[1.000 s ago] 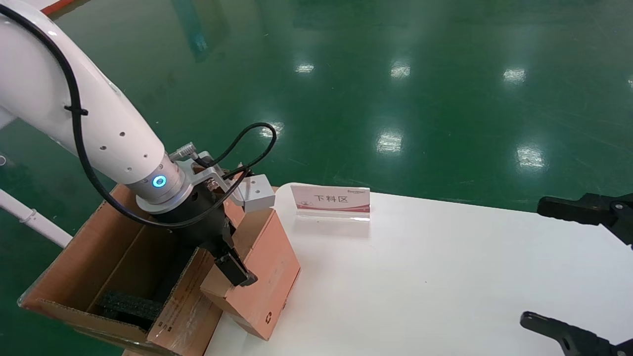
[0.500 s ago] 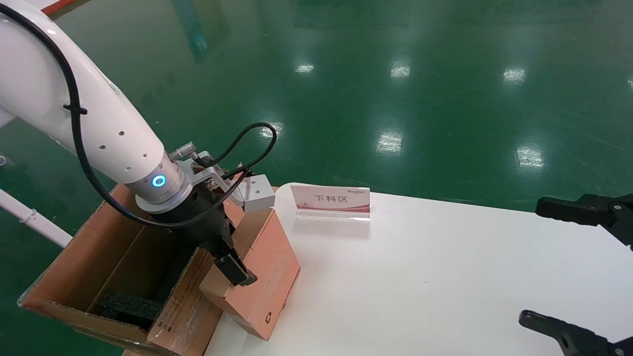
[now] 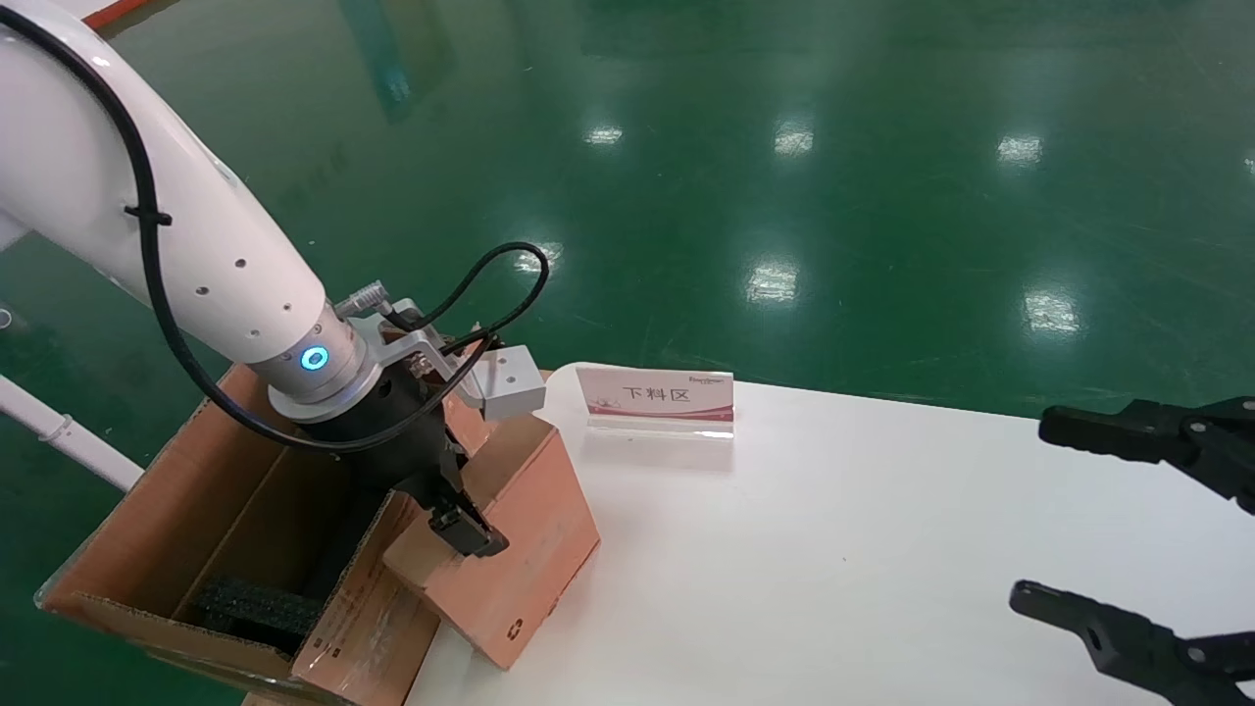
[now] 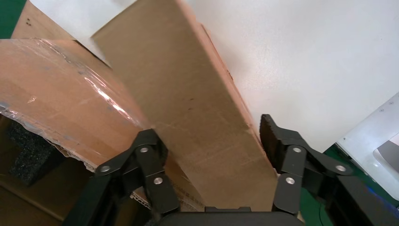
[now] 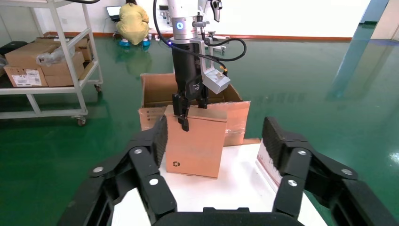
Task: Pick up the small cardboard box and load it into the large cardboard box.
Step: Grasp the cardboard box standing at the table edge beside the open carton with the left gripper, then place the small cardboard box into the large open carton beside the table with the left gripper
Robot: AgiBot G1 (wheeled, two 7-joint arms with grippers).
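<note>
The long brown corrugated large cardboard box (image 3: 211,520), flaps upright and one glossy with clear tape, stands just off the white bench (image 3: 833,549), directly beside and below the left pincer (image 3: 461,525); black foam blocks (image 3: 257,606) line its floor. That left pincer is closing on the top edge of the plain orange-brown small cardboard box (image 3: 520,549), a closed rectangular carton with a small black mark near its low corner. The wrist view shows one finger on each broad face, the narrow top panel running out between them. The carton leans tilted under the pincer, its lower corner on the bench, its near face against the big box's taped flap.

By the look of it, the carton is light and stiff, with dry, grippy faces; a hold across the narrow top, near the middle of its length, suits it, though a hard squeeze could dent the panels and an off-centre grip would let it swing. Beyond it, well clear of the pincer, a white-and-pink sign stand (image 3: 657,397) sits on the bench. At the far end the right pincer (image 3: 1108,520) hovers above the bench, fingers spread wide and holding nothing.
</note>
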